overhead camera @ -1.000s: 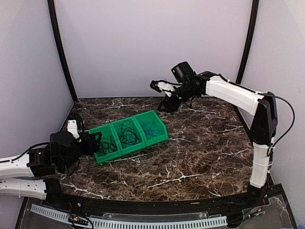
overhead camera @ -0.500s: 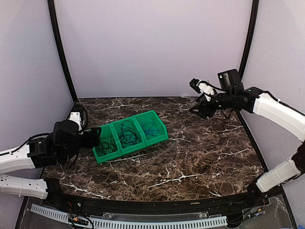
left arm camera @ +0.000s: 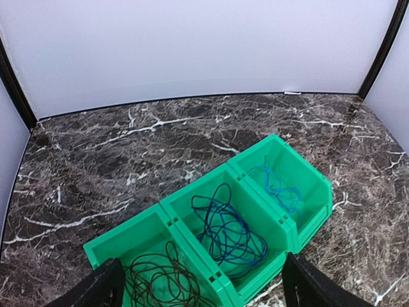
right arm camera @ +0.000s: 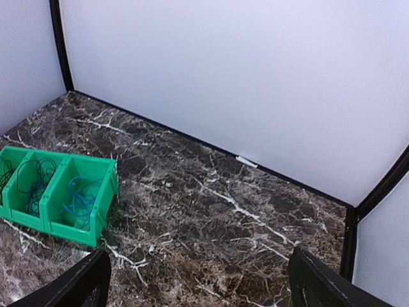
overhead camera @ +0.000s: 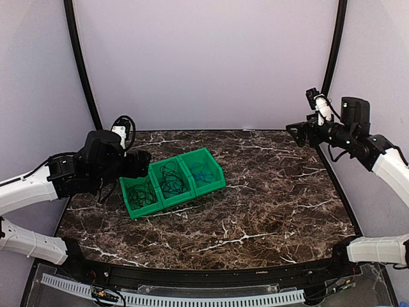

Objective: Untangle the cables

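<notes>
**Cables coiled in a three-part bin; both grippers empty.**

We find the cables (left arm camera: 227,233) lying as loose coils in the green bin (left arm camera: 312,220), one bundle to each compartment. The bright blue one (left arm camera: 279,190) is at the end farthest from the left gripper (overhead camera: 137,164). That gripper hangs near the bin, jaws spread wide on nothing. The right gripper (overhead camera: 295,131) is well apart at the table's (overhead camera: 255,204) far right corner, likewise wide and empty. We judge the wire light, limp and apt to snag. Take one raised loop, not the mass.

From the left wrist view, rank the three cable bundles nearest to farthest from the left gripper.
From the left gripper:
1. Brownish-black cable, lower left, closest to the fingers.
2. Dark middle cable, centre.
3. Bright blue cable, upper right, far end.
</notes>
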`<control>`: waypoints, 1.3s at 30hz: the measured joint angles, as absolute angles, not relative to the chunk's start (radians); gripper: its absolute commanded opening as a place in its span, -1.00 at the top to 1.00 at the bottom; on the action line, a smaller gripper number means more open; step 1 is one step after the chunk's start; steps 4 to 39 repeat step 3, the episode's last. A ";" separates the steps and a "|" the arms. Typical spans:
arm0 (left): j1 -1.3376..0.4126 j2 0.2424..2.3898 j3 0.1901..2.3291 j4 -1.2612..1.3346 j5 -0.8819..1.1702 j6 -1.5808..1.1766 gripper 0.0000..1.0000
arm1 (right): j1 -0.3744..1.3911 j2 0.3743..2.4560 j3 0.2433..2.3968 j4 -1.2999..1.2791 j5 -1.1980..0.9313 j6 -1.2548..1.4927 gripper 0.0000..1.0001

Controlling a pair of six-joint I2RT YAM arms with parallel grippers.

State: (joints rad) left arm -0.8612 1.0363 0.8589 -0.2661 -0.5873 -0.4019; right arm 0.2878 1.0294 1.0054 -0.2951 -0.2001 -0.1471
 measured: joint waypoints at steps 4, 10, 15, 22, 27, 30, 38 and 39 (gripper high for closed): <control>-0.861 1.077 0.932 -0.272 -0.562 -0.389 -0.83 | 0.288 0.988 1.040 -0.291 -0.166 -0.122 -0.97; -0.861 1.077 0.932 -0.272 -0.562 -0.389 -0.83 | 0.288 0.988 1.040 -0.291 -0.166 -0.122 -0.97; -0.861 1.077 0.932 -0.272 -0.562 -0.389 -0.83 | 0.288 0.988 1.040 -0.291 -0.166 -0.122 -0.97; -0.861 1.077 0.932 -0.272 -0.562 -0.389 -0.83 | 0.288 0.988 1.040 -0.291 -0.166 -0.122 -0.97; -0.861 1.077 0.932 -0.272 -0.562 -0.389 -0.83 | 0.288 0.988 1.040 -0.291 -0.166 -0.122 -0.97; -0.861 1.077 0.932 -0.272 -0.562 -0.389 -0.83 | 0.288 0.988 1.040 -0.291 -0.166 -0.122 -0.97; -0.861 1.077 0.932 -0.272 -0.562 -0.389 -0.83 | 0.288 0.988 1.040 -0.291 -0.166 -0.122 -0.97; -0.861 1.077 0.932 -0.272 -0.562 -0.389 -0.83 | 0.288 0.988 1.040 -0.291 -0.166 -0.122 -0.97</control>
